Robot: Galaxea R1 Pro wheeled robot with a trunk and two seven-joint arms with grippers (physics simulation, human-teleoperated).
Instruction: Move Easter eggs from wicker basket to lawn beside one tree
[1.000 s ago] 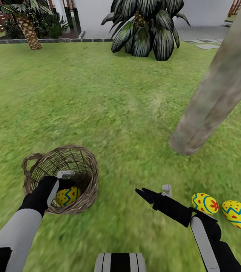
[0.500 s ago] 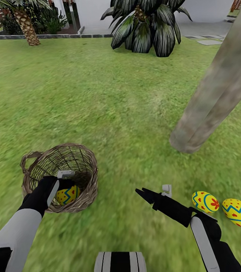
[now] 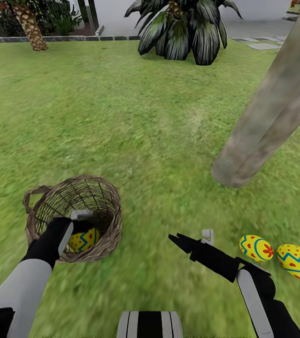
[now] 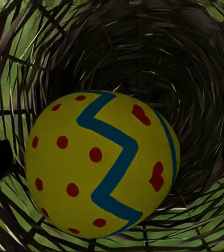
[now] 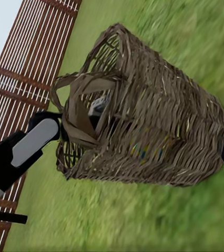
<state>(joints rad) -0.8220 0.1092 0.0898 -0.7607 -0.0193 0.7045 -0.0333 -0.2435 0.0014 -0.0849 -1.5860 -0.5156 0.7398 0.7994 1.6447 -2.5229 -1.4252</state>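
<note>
Item 1: wicker basket (image 3: 103,206), tan woven, on the lawn (image 3: 121,122) at lower L of head view, standing upright, its mouth open upward; thin handle lies at its far-L rim. Item 2: L gripper (image 3: 81,230), reaching into the basket mouth w/ one Easter egg (image 3: 84,239) between its fingers; L wrist view has that egg (image 4: 101,165) up close, yellow w/ red dots and a blue zigzag, dark fingertips at either edge of the egg, woven wall behind. Whether the jaws actually press the egg: can't tell. Item 3: R gripper (image 3: 180,241), low over grass near centre-R, black fingers drawn together to a narrow point, nothing between them; R wrist view looks across at the basket (image 5: 159,136) standing upright, L arm (image 5: 22,152) at its mouth, slat fence (image 5: 28,68) behind. Items 4–5: two more eggs, on grass at lower R, just beside each other – nearer one (image 3: 256,248) w/ red flower and blue bands, outer one (image 3: 294,261) w/ blue zigzag; both near the foot of the tree (image 3: 262,126), thick mottled grey-brown trunk leaning up to the R. Bkgd: big dark-leaved bush (image 3: 182,28) at top centre, short palm (image 3: 27,26) top L, white house wall (image 3: 117,14), grey paving stones (image 3: 262,46) top R.
</note>
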